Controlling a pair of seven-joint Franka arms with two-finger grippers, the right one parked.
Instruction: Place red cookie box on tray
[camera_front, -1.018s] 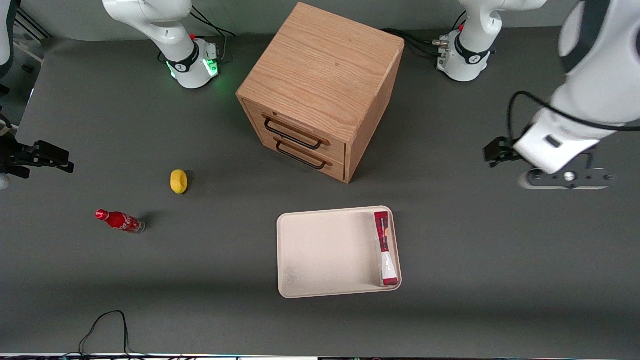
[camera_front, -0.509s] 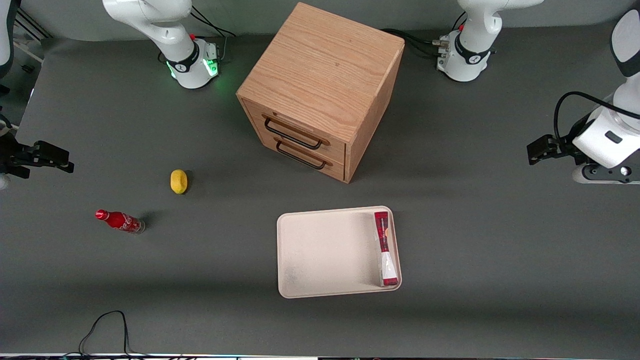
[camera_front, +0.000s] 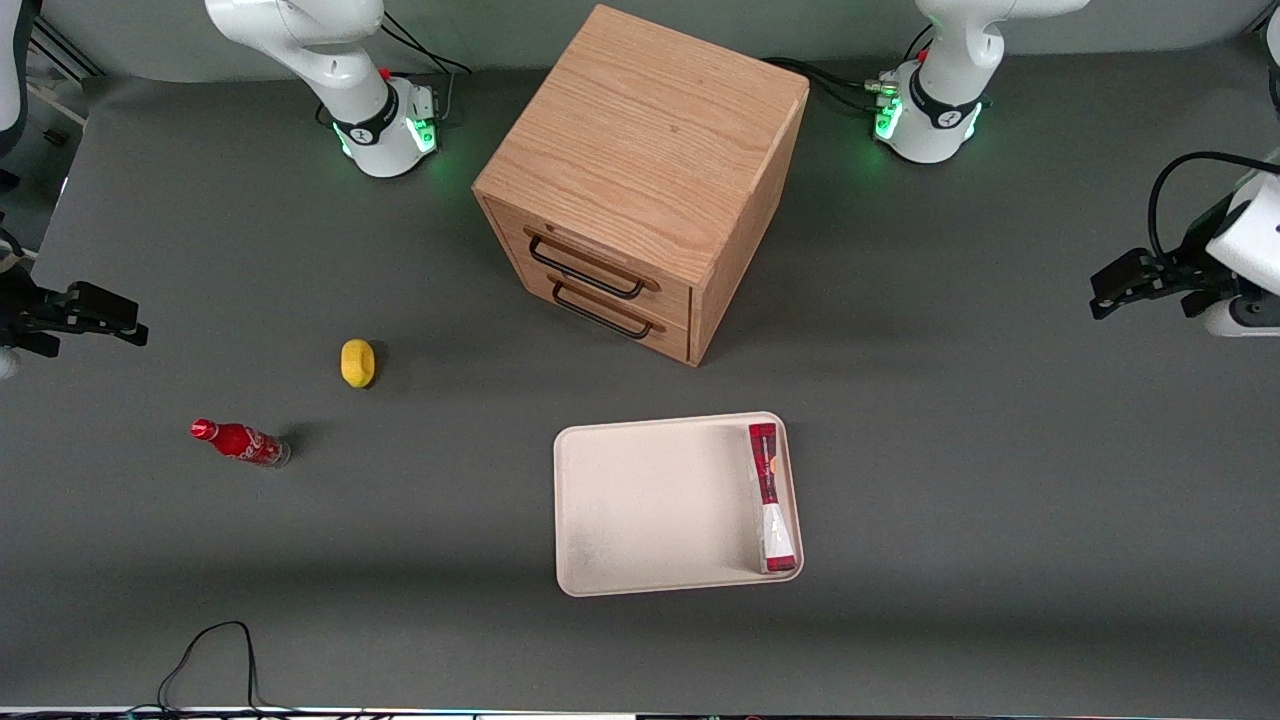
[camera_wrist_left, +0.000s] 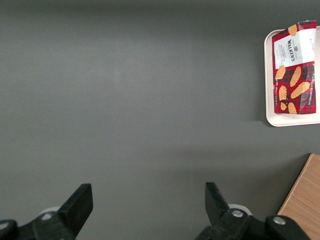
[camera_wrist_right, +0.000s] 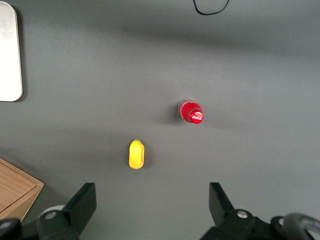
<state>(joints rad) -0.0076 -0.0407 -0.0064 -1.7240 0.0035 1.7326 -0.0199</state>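
Since a second ago the gripper (camera_front: 1150, 283) has pulled well away from the tray (camera_front: 640, 505), out toward the working arm's end of the table, and it's hanging there with nothing in it, fingers (camera_wrist_left: 79, 204) spread wide over bare grey tabletop. Nothing else budged.

Using the tray as the reference: it's the closest thing to the front camera, and the red cookie box (camera_front: 770, 497) lies inside it, up against the rim on the side toward the working arm, long side running along that rim. A cola bottle (camera_front: 238, 441) sits well off from the tray toward the parked arm's end. A little yellow thing (camera_front: 357, 362) is near the bottle, a bit farther from the camera. Farther back than the tray stands the wooden drawer cabinet (camera_front: 640, 170), both drawers shut.
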